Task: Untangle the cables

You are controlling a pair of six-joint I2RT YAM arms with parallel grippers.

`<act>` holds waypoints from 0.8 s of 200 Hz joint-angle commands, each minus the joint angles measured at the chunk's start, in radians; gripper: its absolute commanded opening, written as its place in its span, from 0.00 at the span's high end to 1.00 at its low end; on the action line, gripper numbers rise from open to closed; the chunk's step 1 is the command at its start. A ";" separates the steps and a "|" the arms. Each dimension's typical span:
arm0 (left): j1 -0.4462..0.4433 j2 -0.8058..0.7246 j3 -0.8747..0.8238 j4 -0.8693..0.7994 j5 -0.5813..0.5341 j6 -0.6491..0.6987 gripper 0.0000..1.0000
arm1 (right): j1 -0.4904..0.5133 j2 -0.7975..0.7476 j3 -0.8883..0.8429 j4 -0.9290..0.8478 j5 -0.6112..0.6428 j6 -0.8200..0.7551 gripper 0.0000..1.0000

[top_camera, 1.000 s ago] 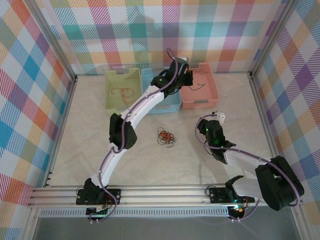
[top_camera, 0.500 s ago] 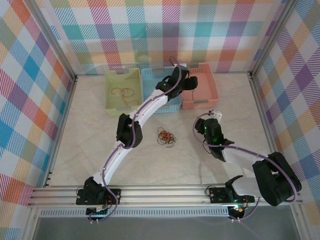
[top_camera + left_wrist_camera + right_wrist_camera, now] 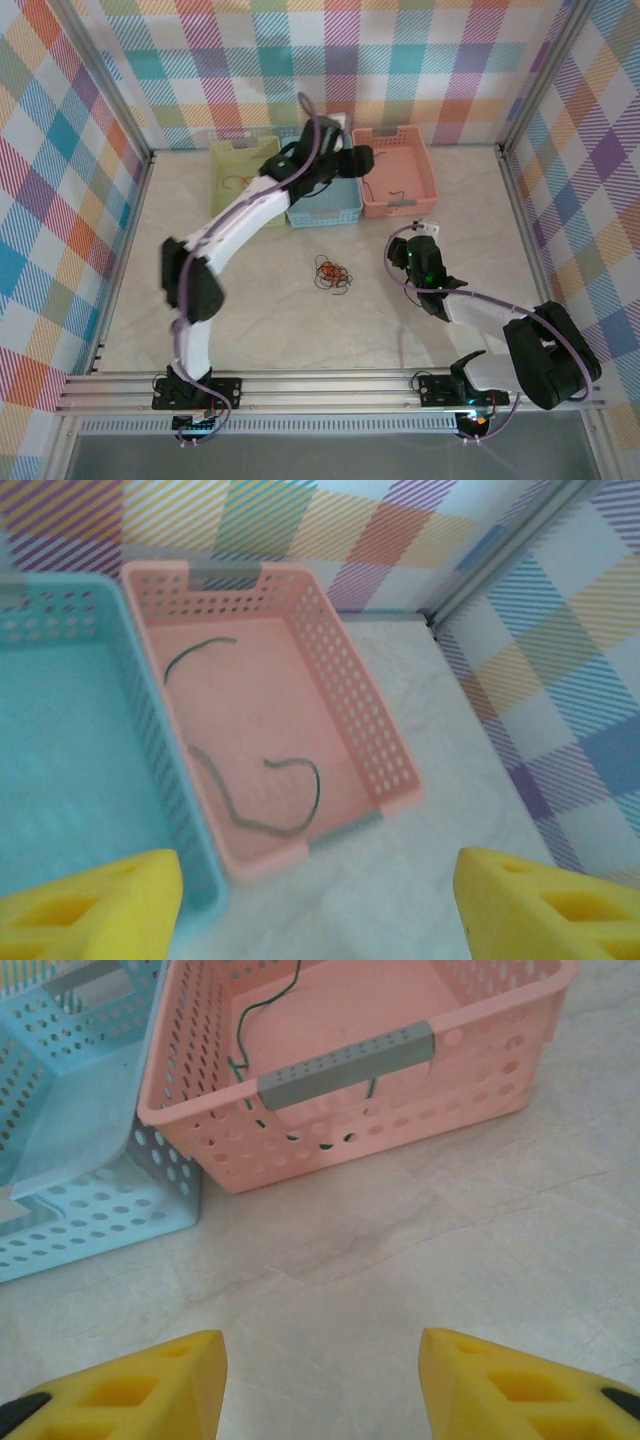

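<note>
Top external view: a tangle of cables point(image 3: 333, 273) is seen at centre frame — left gripper point(image 3: 362, 160) at upper centre, right gripper point(image 3: 428, 232) right of centre.

Left wrist view: fingers point(image 3: 90, 900) are spread wide, nothing held; green cables point(image 3: 250, 823) are laid in the pink basket point(image 3: 395, 780).

Right wrist view: fingers point(image 3: 520, 1385) are likewise spread — empty.

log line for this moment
left fingers open, empty | right fingers open, empty | green cables in pink basket | tangle on table
</note>
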 commanded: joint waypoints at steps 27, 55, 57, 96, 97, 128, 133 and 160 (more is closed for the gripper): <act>0.006 -0.458 -0.641 0.248 -0.012 -0.088 0.28 | -0.003 0.003 0.034 0.044 -0.146 -0.069 0.46; 0.007 -0.653 -0.929 0.315 -0.027 -0.130 0.28 | 0.000 0.036 0.053 0.068 -0.282 -0.107 0.48; 0.007 -0.664 -0.946 0.323 -0.025 -0.134 0.28 | 0.002 0.039 0.055 0.071 -0.291 -0.108 0.48; 0.009 -0.651 -0.989 0.297 0.034 -0.152 0.29 | 0.033 0.085 0.104 0.049 -0.405 -0.170 0.45; 0.009 -0.648 -0.987 0.294 0.037 -0.152 0.29 | 0.034 0.086 0.106 0.049 -0.407 -0.172 0.45; 0.009 -0.577 -1.008 0.306 0.107 -0.131 0.30 | 0.063 0.105 0.118 0.076 -0.483 -0.227 0.45; 0.010 -0.575 -1.021 0.312 0.110 -0.125 0.30 | 0.070 0.109 0.121 0.077 -0.495 -0.236 0.45; 0.018 -0.592 -1.076 0.389 0.121 -0.122 0.30 | 0.095 0.137 0.153 0.050 -0.513 -0.275 0.45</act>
